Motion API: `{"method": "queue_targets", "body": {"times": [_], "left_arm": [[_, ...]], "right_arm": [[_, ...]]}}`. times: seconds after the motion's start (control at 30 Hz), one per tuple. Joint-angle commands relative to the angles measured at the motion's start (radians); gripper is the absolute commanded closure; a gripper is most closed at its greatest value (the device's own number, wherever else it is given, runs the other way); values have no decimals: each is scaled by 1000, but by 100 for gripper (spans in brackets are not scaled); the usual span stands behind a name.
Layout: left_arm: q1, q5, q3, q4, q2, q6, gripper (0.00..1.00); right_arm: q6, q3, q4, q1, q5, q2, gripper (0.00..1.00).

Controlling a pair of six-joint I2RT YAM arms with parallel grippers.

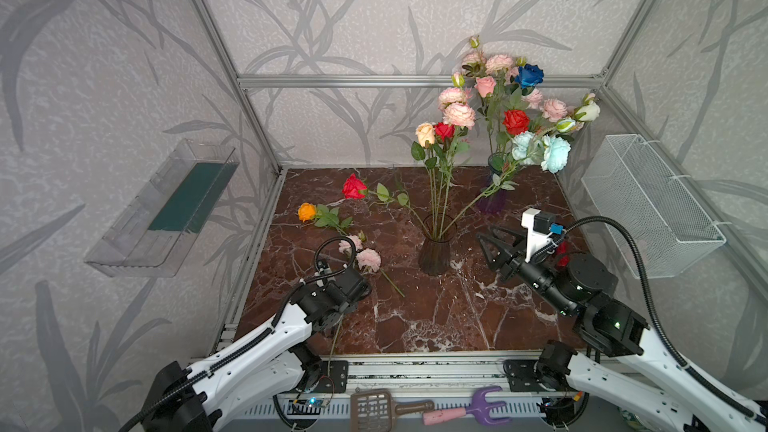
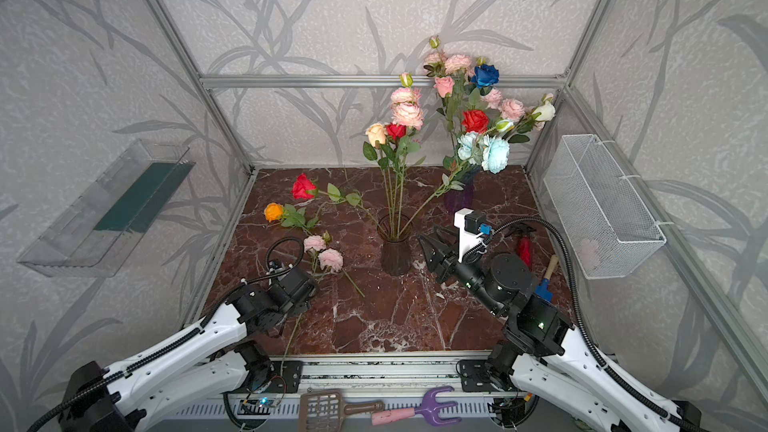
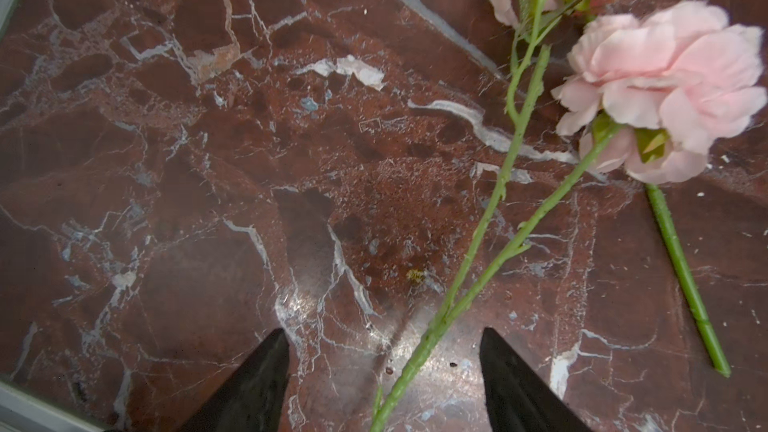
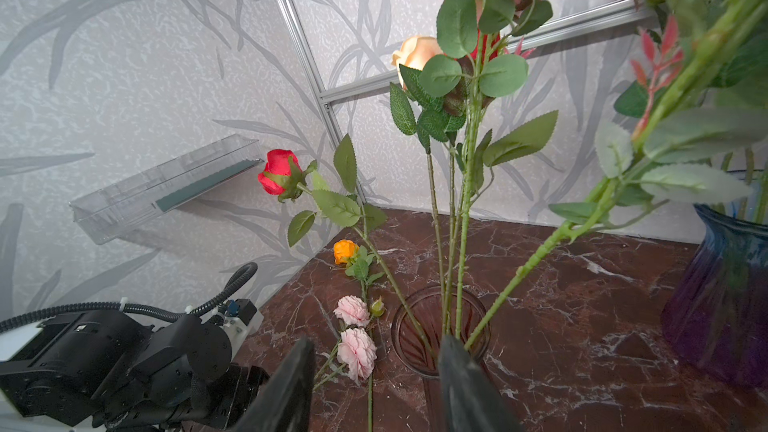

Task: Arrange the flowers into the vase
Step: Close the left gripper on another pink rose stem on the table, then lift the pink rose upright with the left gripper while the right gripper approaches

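A ribbed brown vase (image 1: 434, 255) stands mid-table and holds several flowers: a peach rose (image 1: 425, 133), pink peonies (image 1: 459, 115), pale-blue peonies (image 1: 555, 153) leaning right, and a red rose (image 1: 353, 187) leaning left. An orange rose (image 1: 306, 211) and a pink peony spray (image 1: 368, 259) lie on the marble to its left. My left gripper (image 3: 385, 331) points down, open, and straddles the spray's green stem (image 3: 478, 243) without touching it. My right gripper (image 1: 488, 238) hovers just right of the vase rim (image 4: 399, 326), open with nothing held.
A purple-blue vase (image 1: 493, 197) with a full bouquet stands at the back right. A clear tray (image 1: 166, 209) hangs on the left wall and a white wire basket (image 1: 652, 205) on the right. A red bottle (image 2: 524, 245) sits behind the right arm. Toy tools (image 1: 465, 409) lie on the front rail.
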Motion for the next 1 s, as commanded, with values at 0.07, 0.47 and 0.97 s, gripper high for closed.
{"method": "queue_targets", "body": {"times": [0.07, 0.47, 0.97], "left_arm": [[0, 65, -75, -19, -23, -24, 29], [-2, 239, -200, 220, -37, 68, 54], [1, 87, 73, -2, -236, 182, 100]], "right_arm": [[0, -27, 29, 4, -12, -33, 50], [14, -19, 26, 5, -17, -32, 49], [37, 29, 19, 5, -63, -13, 49]]}}
